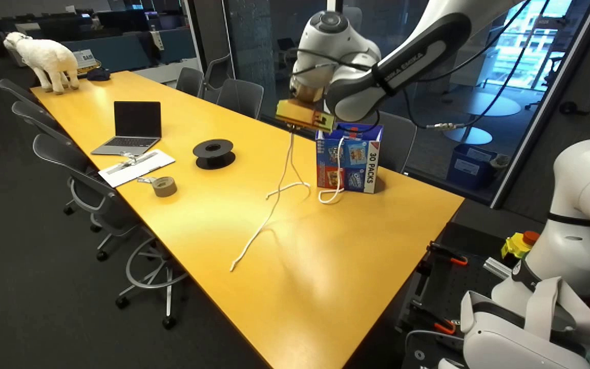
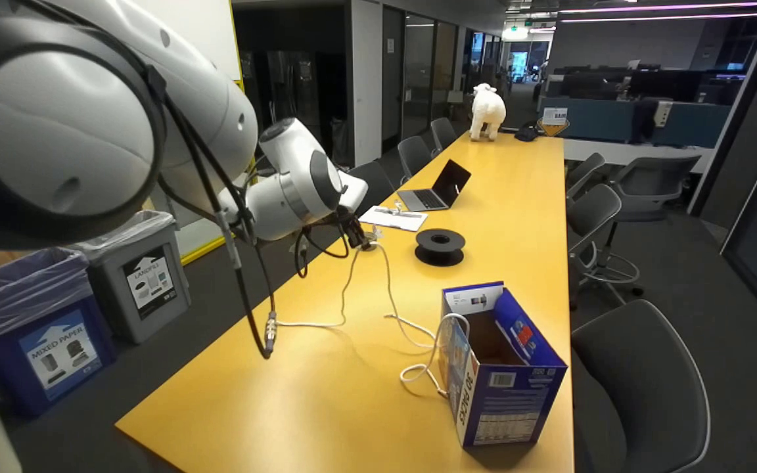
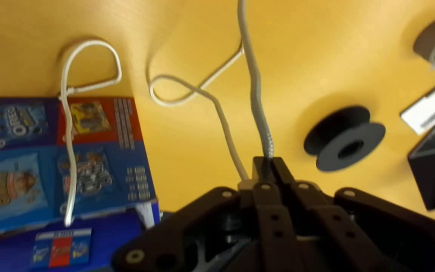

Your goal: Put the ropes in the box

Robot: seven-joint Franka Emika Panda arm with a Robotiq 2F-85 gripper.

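My gripper (image 3: 268,161) is shut on one white rope (image 3: 256,90). In both exterior views the gripper (image 1: 292,128) (image 2: 368,244) is above the table, beside the box. The held rope (image 1: 276,197) (image 2: 389,282) hangs down in two strands whose lower parts lie on the table. The blue box (image 1: 372,166) (image 2: 516,397) stands upright with its top open; it also shows at the lower left in the wrist view (image 3: 17,181). Another white rope (image 1: 339,161) (image 2: 426,369) (image 3: 72,162) hangs over the box's rim, its lower end curled on the table. The inside of the box is partly visible.
A black spool (image 1: 214,154) (image 2: 439,248) stands on the yellow table (image 1: 315,287). A tape roll (image 1: 164,186), a clipboard with paper (image 1: 139,166) and an open laptop (image 1: 136,130) are farther along. A white toy sheep (image 1: 46,59) is at the far end. Chairs line the sides.
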